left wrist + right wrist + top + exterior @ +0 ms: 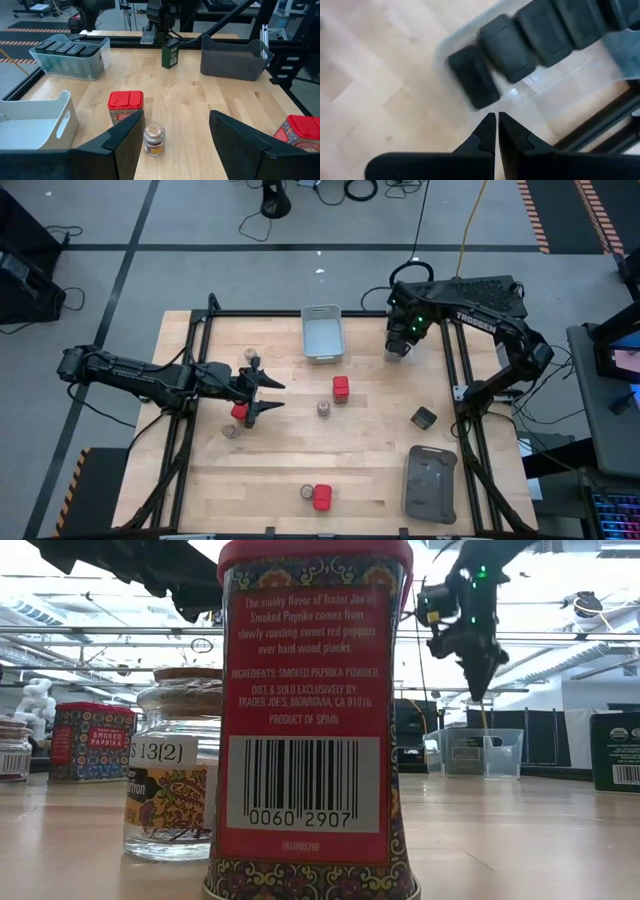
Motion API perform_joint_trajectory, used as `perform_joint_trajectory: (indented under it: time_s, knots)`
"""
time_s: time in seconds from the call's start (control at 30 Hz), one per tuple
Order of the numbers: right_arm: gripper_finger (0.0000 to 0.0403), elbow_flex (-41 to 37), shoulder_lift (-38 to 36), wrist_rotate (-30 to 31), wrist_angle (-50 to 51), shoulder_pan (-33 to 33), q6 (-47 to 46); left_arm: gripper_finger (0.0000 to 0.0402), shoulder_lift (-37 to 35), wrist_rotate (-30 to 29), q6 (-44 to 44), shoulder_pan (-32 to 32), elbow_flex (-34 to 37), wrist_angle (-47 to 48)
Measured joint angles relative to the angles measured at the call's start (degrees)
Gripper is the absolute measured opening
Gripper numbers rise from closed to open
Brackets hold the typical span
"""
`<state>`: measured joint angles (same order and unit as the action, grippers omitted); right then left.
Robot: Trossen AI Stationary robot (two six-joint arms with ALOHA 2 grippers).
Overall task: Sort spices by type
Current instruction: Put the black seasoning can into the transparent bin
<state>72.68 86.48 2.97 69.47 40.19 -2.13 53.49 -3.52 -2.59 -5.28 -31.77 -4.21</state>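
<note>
clear bin [70,60] holds dark black spices [65,48]; left tool [175,135] open, right tool [496,131] closed, empty.

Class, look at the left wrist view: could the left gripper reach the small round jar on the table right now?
Probably yes. The left gripper is open, the round jar stands beyond and below its fingers, and only the red-capped tin stands close behind.

A bin [322,333] sits at the back middle of the table [370,470]. A tray [430,485] lies at the front right. A tin [341,388] and a jar [324,409] stand in the middle. Another tin [322,498] stands just beside a jar [307,493] at the front.
</note>
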Motion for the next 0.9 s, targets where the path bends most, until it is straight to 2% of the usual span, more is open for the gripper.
perform_joint_trajectory:
  time_s: [0.13,0.37,0.5,0.67,0.9]
  knots:
    - [0.0000,4.41,0.00,-0.81,8.41,-4.93,-2.89,0.0231,0.00,0.01,0.02,0.00,0.00,0.00]
    - [0.0001,7.30,0.00,-9.39,19.65,-15.25,-11.35,0.0231,-0.01,0.01,0.02,0.02,0.00,0.00]
    - [0.0014,6.99,-0.03,-9.07,20.44,-21.11,-14.35,0.0231,-0.01,0.01,0.02,0.02,0.00,0.01]
    - [0.0052,6.91,-0.97,-9.27,20.52,-28.05,-19.13,0.0231,0.00,0.01,0.02,0.00,0.00,0.02]
    - [0.0132,6.91,-3.09,-8.21,20.57,-37.98,-29.16,0.0231,-0.02,0.01,0.31,0.00,0.00,0.28]
